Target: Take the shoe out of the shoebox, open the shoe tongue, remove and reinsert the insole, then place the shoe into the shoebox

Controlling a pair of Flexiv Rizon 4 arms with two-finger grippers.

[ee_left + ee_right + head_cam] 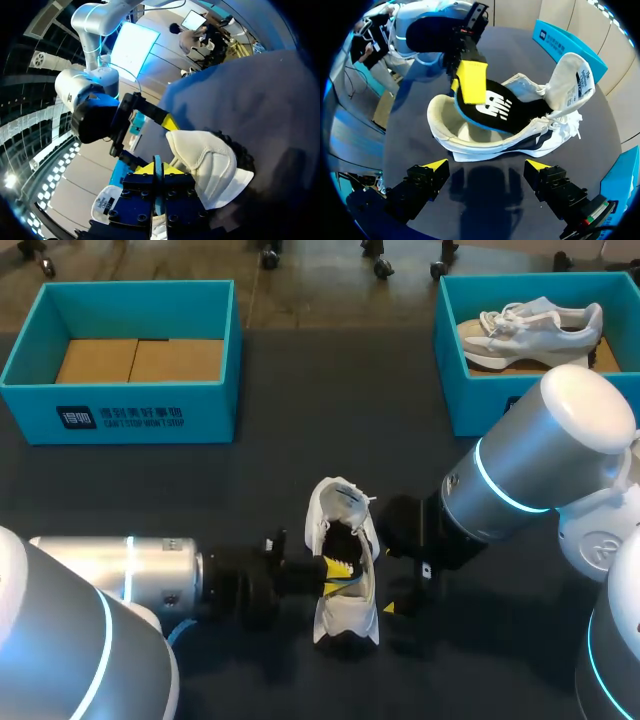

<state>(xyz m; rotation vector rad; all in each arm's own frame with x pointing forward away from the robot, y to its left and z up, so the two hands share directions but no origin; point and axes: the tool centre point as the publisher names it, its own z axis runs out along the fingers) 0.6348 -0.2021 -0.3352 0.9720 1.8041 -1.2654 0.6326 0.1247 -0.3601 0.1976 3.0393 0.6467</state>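
A white shoe point(485, 145) sits upright in the middle of a dark table point(250, 490), its tongue point(575, 75) pulled up and back. The left gripper point(338, 570) reaches into the shoe's opening, its yellow tips pinched on the black, blue-edged insole point(495, 107), which sits partly raised out of the shoe. The right gripper point(486, 166) hovers just beside the sole, fingers spread wide and holding nothing. At the far left stands a teal shoebox point(130, 415); at the far right, another box point(455, 380) holds a second shoe point(530, 328).
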